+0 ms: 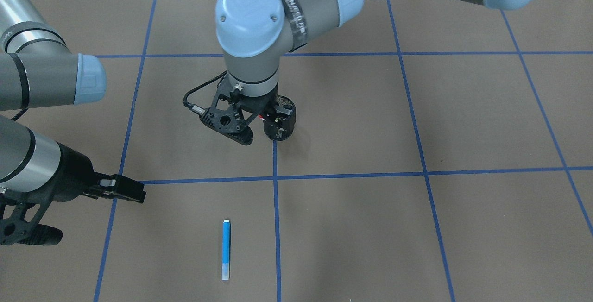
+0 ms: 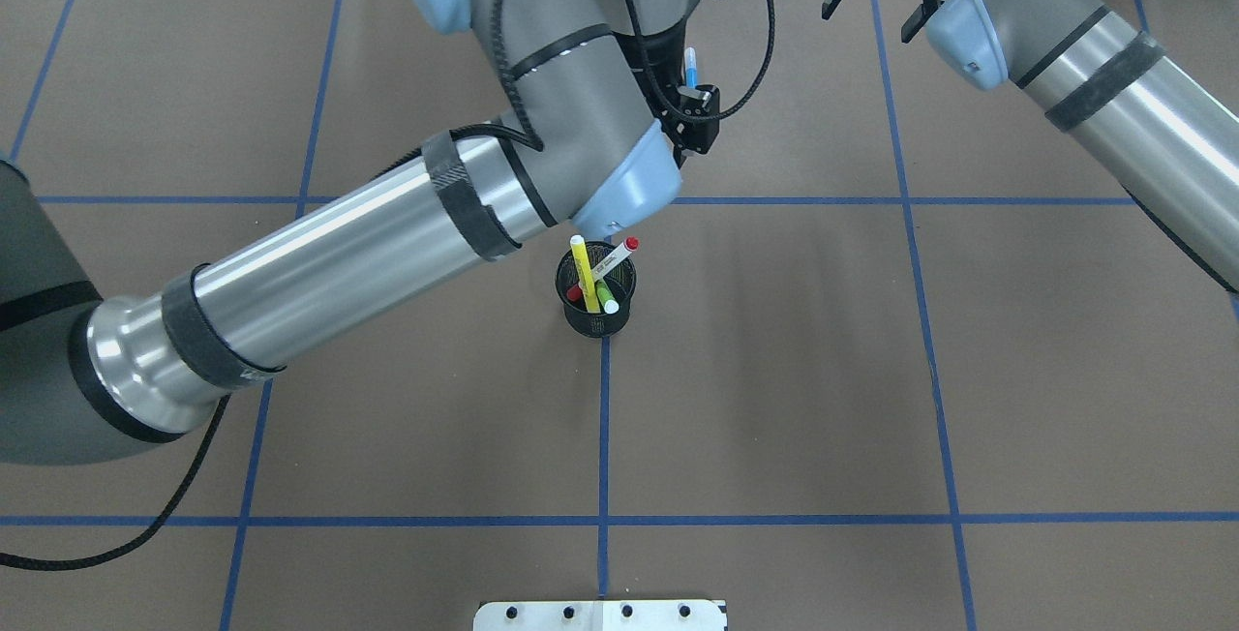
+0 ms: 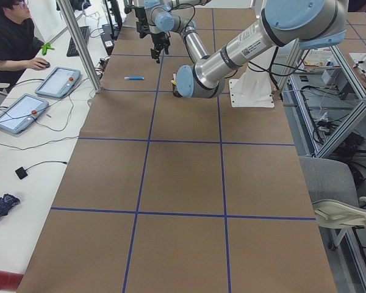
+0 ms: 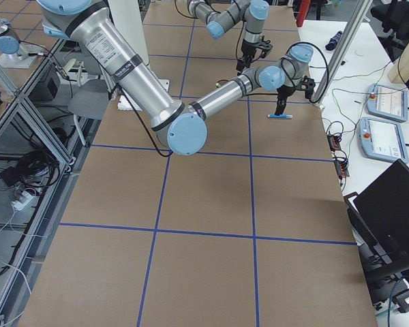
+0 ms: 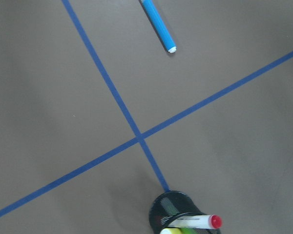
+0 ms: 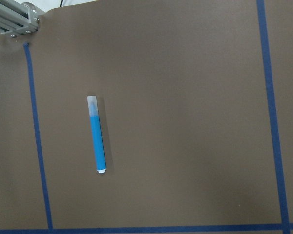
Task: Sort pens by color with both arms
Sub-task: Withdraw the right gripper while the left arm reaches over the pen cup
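Observation:
A black mesh cup (image 2: pixel 595 319) stands at the table's centre on a tape line. It holds a yellow pen (image 2: pixel 583 271), a green pen (image 2: pixel 605 299) and a white pen with red ends (image 2: pixel 615 260). My left gripper (image 1: pixel 277 126) hangs right over the cup (image 1: pixel 287 104), and its jaws are open. A blue pen (image 1: pixel 226 249) lies alone on the paper beyond the cup, also seen from the wrists (image 5: pixel 158 27) (image 6: pixel 97 136). Off to one side of the blue pen, my right gripper (image 2: pixel 869 4) hovers open and empty.
Blue tape lines (image 2: pixel 604 418) divide the brown paper into squares. The white base plate (image 2: pixel 600 615) sits at the robot's edge. A person (image 3: pixel 9 43) sits beside tablets (image 3: pixel 58 81) on the side table past the far edge, next to a metal post (image 3: pixel 79 46).

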Controlling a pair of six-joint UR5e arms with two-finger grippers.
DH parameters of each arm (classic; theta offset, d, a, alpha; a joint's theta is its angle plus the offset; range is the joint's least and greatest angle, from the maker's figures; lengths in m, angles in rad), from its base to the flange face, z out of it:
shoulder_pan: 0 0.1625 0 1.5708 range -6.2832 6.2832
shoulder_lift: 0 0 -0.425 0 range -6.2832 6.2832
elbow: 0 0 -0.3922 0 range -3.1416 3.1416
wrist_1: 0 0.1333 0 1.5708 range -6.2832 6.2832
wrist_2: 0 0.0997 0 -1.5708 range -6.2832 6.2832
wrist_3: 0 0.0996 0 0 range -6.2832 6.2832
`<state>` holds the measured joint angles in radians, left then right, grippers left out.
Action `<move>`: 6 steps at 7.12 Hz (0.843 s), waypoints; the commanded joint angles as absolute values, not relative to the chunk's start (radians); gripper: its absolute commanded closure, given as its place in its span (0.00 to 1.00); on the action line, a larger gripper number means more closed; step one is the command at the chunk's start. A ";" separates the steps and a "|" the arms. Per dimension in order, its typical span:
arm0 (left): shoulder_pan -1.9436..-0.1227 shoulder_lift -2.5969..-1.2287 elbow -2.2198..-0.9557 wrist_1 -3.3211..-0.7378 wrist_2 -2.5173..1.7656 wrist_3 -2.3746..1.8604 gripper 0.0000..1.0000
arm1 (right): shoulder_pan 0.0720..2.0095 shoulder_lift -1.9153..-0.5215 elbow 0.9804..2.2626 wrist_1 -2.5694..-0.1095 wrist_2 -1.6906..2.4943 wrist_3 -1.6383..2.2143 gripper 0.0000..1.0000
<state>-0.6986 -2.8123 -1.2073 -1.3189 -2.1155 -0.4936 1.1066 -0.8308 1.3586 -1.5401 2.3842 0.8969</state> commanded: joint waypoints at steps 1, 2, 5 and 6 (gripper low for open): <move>-0.643 -2.841 -1.157 -1.249 -2.039 -0.422 0.01 | 1.106 -0.874 1.364 -1.565 2.368 0.875 0.00; -0.617 -2.838 -1.155 -1.227 -2.005 -0.413 0.01 | 1.103 -0.880 1.371 -1.609 2.359 0.849 0.00; -0.569 -2.856 -1.103 -1.204 -1.931 -0.411 0.05 | 1.077 -0.882 1.428 -1.756 2.301 0.778 0.00; -0.566 -2.893 -1.045 -1.201 -1.928 -0.391 0.05 | 1.074 -0.882 1.428 -1.756 2.301 0.773 0.00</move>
